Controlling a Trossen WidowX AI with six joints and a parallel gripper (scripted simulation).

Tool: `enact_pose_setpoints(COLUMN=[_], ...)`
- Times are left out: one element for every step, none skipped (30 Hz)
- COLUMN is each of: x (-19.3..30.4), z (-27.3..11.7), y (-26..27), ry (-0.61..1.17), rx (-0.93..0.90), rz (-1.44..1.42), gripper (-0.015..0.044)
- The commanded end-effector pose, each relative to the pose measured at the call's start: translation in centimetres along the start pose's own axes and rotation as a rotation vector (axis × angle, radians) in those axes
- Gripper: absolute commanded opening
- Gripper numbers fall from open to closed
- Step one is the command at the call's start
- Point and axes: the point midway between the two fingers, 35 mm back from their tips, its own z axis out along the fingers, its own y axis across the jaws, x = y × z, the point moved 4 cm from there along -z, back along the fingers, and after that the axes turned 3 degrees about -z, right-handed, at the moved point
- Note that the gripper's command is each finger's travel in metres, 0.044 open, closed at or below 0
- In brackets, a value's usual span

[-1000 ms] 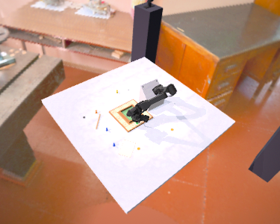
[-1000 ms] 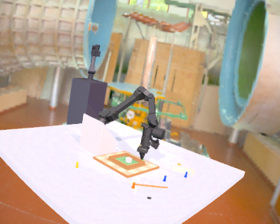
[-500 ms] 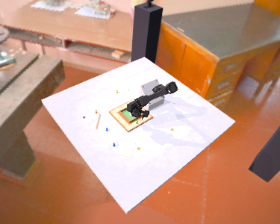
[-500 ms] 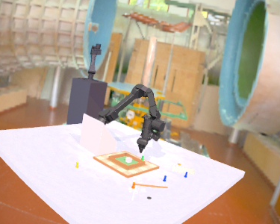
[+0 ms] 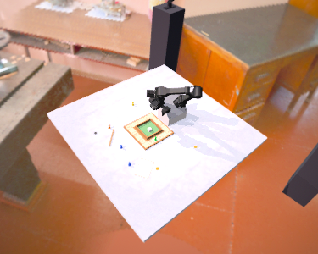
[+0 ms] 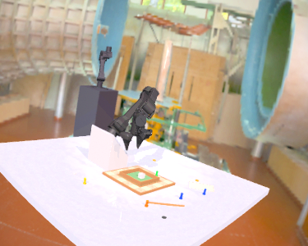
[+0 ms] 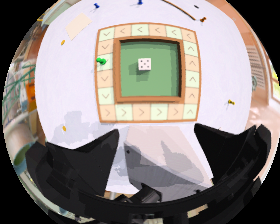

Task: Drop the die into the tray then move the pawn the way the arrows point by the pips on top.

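Observation:
The wooden board (image 5: pixel 137 138) (image 6: pixel 154 189) (image 7: pixel 108 97) lies in the middle of the white table (image 5: pixel 192 173). It has a ring of arrow squares around a green tray (image 5: pixel 145 125) (image 6: pixel 132 175) (image 7: pixel 131 78). The white die (image 5: pixel 150 129) (image 6: pixel 141 175) (image 7: pixel 144 65) rests in the tray; its top seems to show five pips. The green pawn (image 5: pixel 156 138) (image 6: pixel 157 173) (image 7: pixel 101 61) stands upright on a ring square, at the left side in the wrist view. My gripper (image 5: pixel 159 107) (image 6: pixel 131 143) (image 7: pixel 158 130) is open and empty. It hangs above the table beside the board, clear of the board and pawn.
Small blue pawns (image 5: pixel 121 146) (image 5: pixel 129 163), an orange pawn (image 5: pixel 157 168) (image 5: pixel 195 146) and a yellow pawn (image 5: pixel 133 103) stand around the board. An orange stick (image 5: pixel 111 137) and a pale card (image 5: pixel 143 168) lie nearby. A pale block (image 6: pixel 106 149) stands at the arm's base and a dark pillar (image 5: pixel 166 38) behind it.

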Motion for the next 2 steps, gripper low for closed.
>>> enact_pose_setpoints(x=[-0.49, -0.49], z=[0.1, 0.1], y=[0.19, 0.19], ry=[0.001, 0.001], rx=[0.0, 0.0], rz=[-0.014, -0.014], gripper=[0.044, 0.044])
